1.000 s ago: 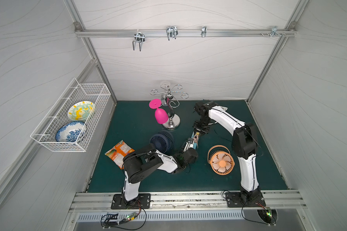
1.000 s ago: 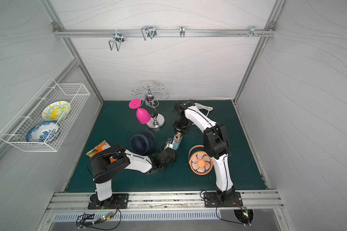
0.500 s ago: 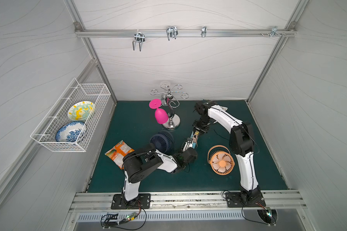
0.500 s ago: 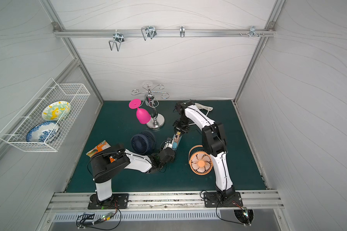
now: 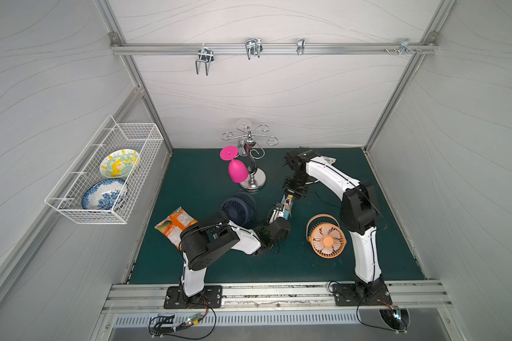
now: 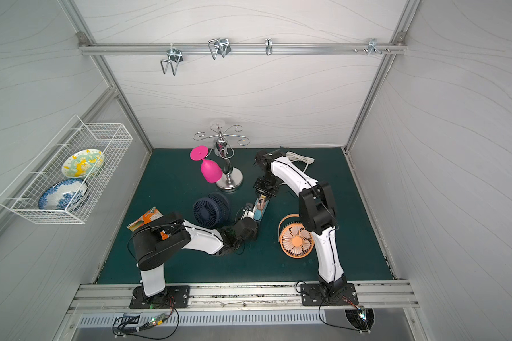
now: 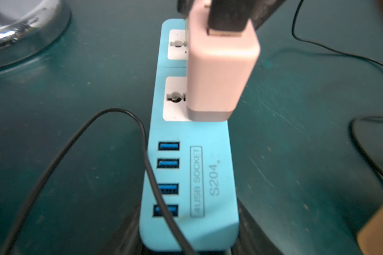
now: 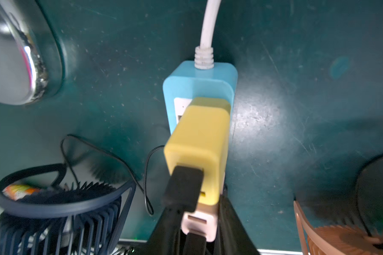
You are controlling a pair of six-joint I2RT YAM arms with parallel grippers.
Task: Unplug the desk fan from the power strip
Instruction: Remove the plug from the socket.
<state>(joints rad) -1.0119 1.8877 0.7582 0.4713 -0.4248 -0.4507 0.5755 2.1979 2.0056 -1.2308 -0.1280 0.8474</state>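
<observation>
At the USB end of the power strip (image 7: 208, 176) the left gripper (image 5: 279, 215) clamps shut on it, fingers (image 7: 124, 234) mostly cut off. The right gripper (image 8: 198, 217) pinches the pink adapter (image 7: 219, 72); prongs hidden. The right wrist view shows a yellow adapter (image 8: 197, 136) behind. The desk fan (image 5: 238, 208) stands just beside the strip, open mat (image 7: 296, 132) opposite.

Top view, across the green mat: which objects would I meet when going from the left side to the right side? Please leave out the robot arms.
snack packet → desk fan → power strip → orange fan. The glass stand overlaps the desk fan, so I omit it.
</observation>
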